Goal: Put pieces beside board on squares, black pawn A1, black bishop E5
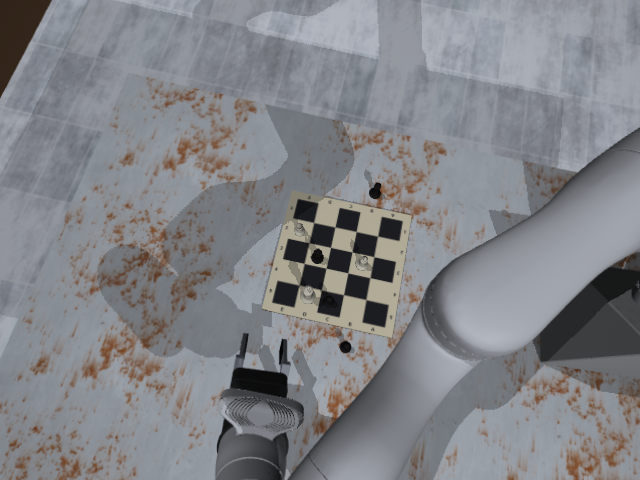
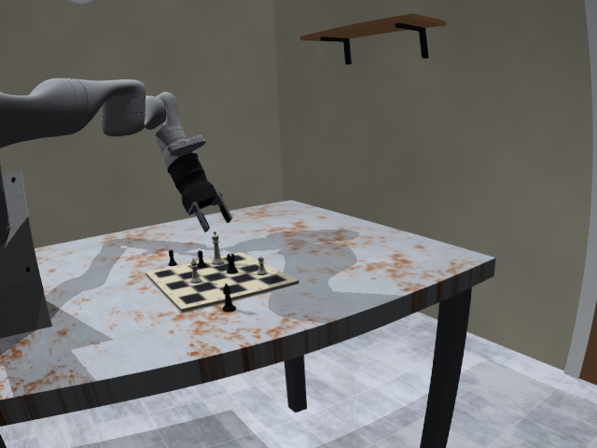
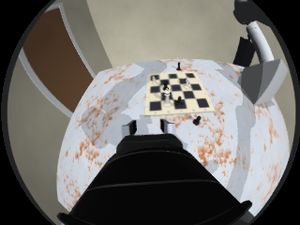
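Observation:
The small chessboard (image 1: pixel 338 263) lies on the rusty table top. The black bishop (image 1: pixel 375 190) stands off the board by its far edge, and nearest the camera in the side view (image 2: pixel 229 299). The black pawn (image 1: pixel 345 346) stands off the board by the lettered edge, and also shows in the side view (image 2: pixel 172 258). My gripper (image 1: pixel 263 343) (image 2: pixel 216 222) is open and empty. It hangs tilted above the table beside the board's lettered edge, well above the pieces. In the wrist view its fingers point towards the board (image 3: pixel 178 92).
On the board stand three white pieces, among them a tall king (image 2: pixel 216 249), and two black pieces (image 1: pixel 317 254) (image 1: pixel 328 299). The arm's thick links (image 1: pixel 496 289) cover the table right of the board. The robot's base (image 2: pixel 19 260) stands at the table's end.

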You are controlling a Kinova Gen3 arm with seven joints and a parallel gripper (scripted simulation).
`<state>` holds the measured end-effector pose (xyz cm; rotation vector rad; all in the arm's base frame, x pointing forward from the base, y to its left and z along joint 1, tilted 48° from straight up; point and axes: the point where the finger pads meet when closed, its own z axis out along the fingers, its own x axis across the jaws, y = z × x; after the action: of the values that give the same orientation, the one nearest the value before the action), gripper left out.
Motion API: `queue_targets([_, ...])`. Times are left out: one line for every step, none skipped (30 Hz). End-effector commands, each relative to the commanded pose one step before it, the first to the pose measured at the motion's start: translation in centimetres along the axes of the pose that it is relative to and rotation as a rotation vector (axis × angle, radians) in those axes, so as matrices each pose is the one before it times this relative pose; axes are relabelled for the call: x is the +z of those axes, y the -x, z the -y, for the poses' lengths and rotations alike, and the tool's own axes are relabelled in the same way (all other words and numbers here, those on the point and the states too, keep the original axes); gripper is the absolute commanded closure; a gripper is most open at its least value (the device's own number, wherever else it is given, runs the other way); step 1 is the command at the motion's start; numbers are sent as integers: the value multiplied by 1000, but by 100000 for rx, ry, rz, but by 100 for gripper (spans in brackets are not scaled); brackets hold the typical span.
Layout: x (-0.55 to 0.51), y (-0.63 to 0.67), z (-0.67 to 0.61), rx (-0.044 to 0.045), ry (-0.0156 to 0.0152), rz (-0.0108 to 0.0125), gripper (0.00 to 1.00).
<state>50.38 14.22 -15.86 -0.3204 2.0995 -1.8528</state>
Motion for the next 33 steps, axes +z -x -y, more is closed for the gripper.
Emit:
queue_targets([-372, -973, -360, -847, -243, -1457, 0])
queue_targets([0, 0, 0, 0, 0, 0, 0])
queue_targets([0, 0, 0, 0, 0, 0, 0])
queue_targets([0, 0, 0, 0, 0, 0, 0])
queue_targets([0, 0, 0, 0, 0, 0, 0])
queue_targets([0, 0, 0, 0, 0, 0, 0])
queue_targets([0, 0, 0, 0, 0, 0, 0])
queue_targets([0, 0, 0, 0, 0, 0, 0])
queue_targets([-173, -946, -355, -893, -235, -1577, 0])
queue_targets([0, 0, 0, 0, 0, 0, 0])
queue_targets([0, 0, 0, 0, 0, 0, 0])
queue_targets([0, 0, 0, 0, 0, 0, 0])
queue_targets([0, 0, 0, 0, 0, 0, 0])
queue_targets([0, 0, 0, 0, 0, 0, 0])
queue_targets([0, 0, 0, 0, 0, 0, 0])
queue_targets([0, 0, 0, 0, 0, 0, 0])
queue_targets([-141, -866, -321, -819, -222, -1439, 0])
queue_targets([0, 0, 0, 0, 0, 0, 0])
queue_targets([0, 0, 0, 0, 0, 0, 0])
queue_targets([0, 0, 0, 0, 0, 0, 0])
queue_targets([0, 0, 0, 0, 0, 0, 0])
queue_targets([0, 0, 0, 0, 0, 0, 0])
queue_targets([0, 0, 0, 0, 0, 0, 0])
queue_targets([-114, -787, -289, -745, -207, -1303, 0])
queue_targets([0, 0, 0, 0, 0, 0, 0])
queue_targets([0, 0, 0, 0, 0, 0, 0])
queue_targets([0, 0, 0, 0, 0, 0, 0])
queue_targets([0, 0, 0, 0, 0, 0, 0])
queue_targets([0, 0, 0, 0, 0, 0, 0])
queue_targets([0, 0, 0, 0, 0, 0, 0])
queue_targets([-91, -708, -258, -672, -191, -1170, 0])
queue_targets([0, 0, 0, 0, 0, 0, 0])
queue_targets([0, 0, 0, 0, 0, 0, 0])
